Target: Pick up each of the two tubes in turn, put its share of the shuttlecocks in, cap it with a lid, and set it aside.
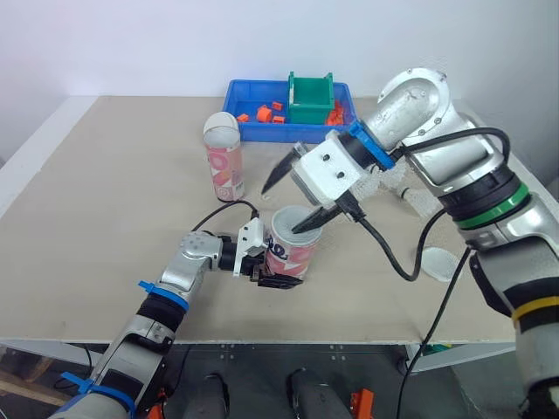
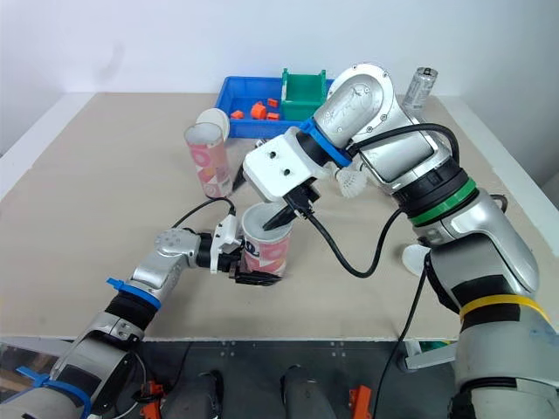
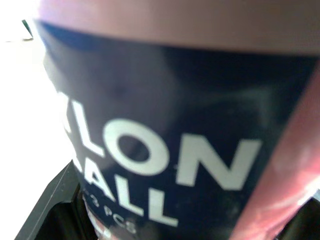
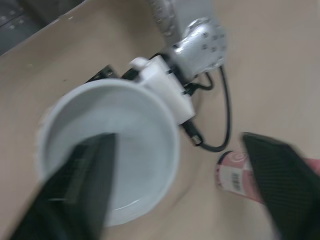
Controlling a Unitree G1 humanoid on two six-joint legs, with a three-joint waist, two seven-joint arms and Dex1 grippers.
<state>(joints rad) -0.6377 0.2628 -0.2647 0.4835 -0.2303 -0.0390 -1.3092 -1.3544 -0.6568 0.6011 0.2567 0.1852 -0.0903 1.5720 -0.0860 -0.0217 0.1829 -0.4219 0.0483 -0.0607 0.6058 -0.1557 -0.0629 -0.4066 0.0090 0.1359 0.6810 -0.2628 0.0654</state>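
- Your right arm (image 1: 419, 105) wears rounded silver-grey shells, with a green band (image 1: 492, 207), a yellow band (image 1: 534, 309) and a blue collar (image 1: 369, 144).
- Your right hand (image 1: 281, 209) is a white block with two dark screw holes and two black tapered fingers; a thick black cable (image 1: 397, 257) loops from it.
- Your left arm (image 1: 188, 266) is silver-grey and black, ringed by blue clips (image 1: 162, 292).
- Your left hand (image 1: 278, 275) has a white housing, black fingers and a thin black lead (image 1: 218, 212).

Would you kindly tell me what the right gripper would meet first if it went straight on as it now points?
The right gripper would likely meet the open tube in the left gripper: one spread jaw points into its mouth; depth is unclear.
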